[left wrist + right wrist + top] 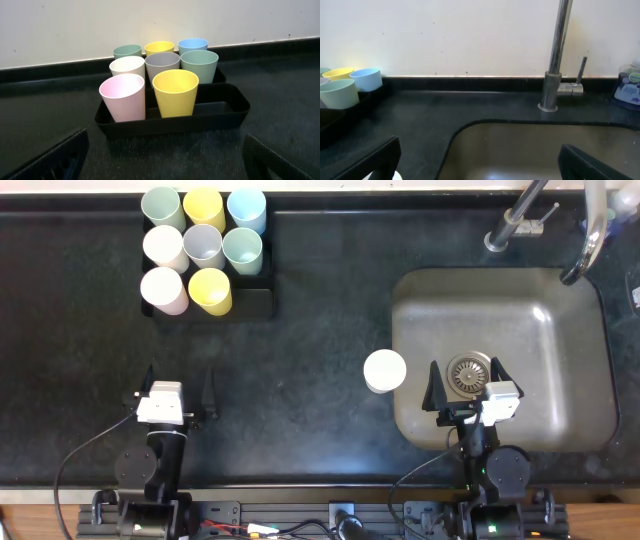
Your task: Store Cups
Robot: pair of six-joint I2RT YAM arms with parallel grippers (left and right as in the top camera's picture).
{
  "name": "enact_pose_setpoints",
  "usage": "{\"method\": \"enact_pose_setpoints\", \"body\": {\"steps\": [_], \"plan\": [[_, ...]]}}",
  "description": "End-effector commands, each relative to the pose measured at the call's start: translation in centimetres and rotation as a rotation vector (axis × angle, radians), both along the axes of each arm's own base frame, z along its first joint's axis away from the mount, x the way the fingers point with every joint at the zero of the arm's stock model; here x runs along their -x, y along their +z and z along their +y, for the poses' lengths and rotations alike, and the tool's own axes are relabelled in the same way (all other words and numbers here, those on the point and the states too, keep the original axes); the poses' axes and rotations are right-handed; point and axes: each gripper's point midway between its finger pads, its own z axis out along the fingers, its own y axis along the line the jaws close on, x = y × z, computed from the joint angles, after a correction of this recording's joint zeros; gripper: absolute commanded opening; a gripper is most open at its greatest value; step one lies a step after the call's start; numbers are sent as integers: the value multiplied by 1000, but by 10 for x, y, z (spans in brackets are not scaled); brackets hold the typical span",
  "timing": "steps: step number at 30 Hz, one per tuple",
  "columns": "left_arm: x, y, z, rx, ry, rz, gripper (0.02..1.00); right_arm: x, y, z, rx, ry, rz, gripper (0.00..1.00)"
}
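Note:
A black tray (256,302) at the back left holds several pastel cups (203,246) standing upright; its front-right slot (220,107) is empty. A pink cup (124,97) and a yellow cup (175,92) stand in the tray's front row. A lone white cup (385,370) stands on the counter just left of the sink. My left gripper (179,380) is open and empty, in front of the tray and apart from it. My right gripper (465,375) is open and empty over the sink's front left part, just right of the white cup.
The steel sink (560,310) fills the right side, with a drain (468,373) near my right gripper. A tap (555,75) stands behind it and a soap bottle (629,86) is at the far right. The dark counter (300,380) lies bare between tray and sink.

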Motion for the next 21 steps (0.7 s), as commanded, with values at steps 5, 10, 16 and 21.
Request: {"method": "enact_pose_setpoints", "body": {"steps": [5,10,16,21], "plan": [[1,1,-1,9,-2,-6,998,0,-4,1,3,8,0,998],[1,1,-1,9,-1,-6,998,0,-1,2,3,9,-4,998],[1,1,-1,9,-1,-6,998,18,71,11,-29,70,71,996],[1,1,-1,9,-1,-6,998,10,111,13,-11,69,451,998]]}}
